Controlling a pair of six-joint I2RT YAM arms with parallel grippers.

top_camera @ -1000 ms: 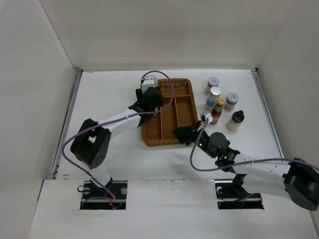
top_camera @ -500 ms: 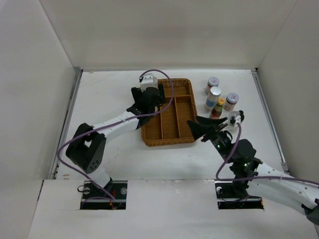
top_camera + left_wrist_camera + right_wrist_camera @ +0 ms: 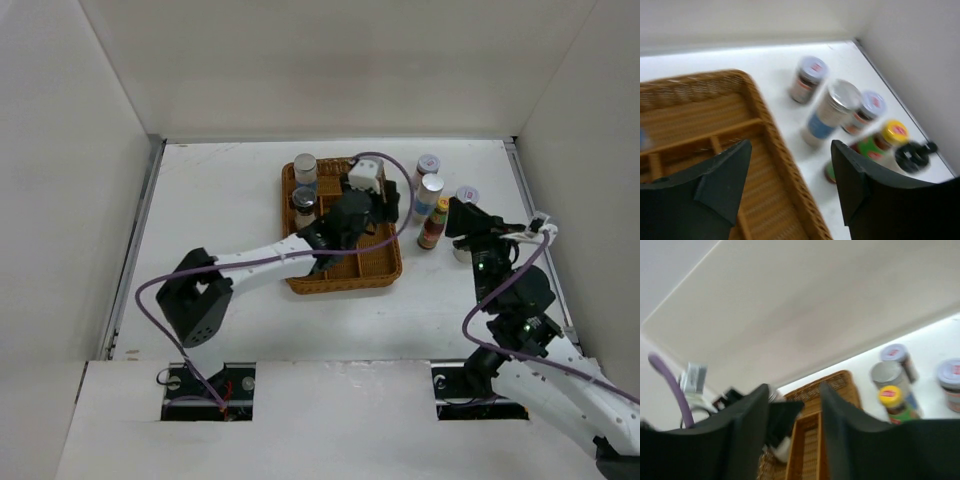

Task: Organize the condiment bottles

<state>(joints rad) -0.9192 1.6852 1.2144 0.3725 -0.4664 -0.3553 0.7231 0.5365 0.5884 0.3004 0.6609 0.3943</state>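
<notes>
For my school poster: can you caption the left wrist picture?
Open left gripper above the wicker tray, five bottles standing beside it.

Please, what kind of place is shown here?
Probably a robot test booth, not a real kitchen: plain white walls enclose a white table, with a wicker tray and condiment bottles as props.

White worktop point(image 3: 220, 190) boxed in by plain off-white walls point(image 3: 330, 70) (back and both sides) — even, soft light throughout.
</notes>
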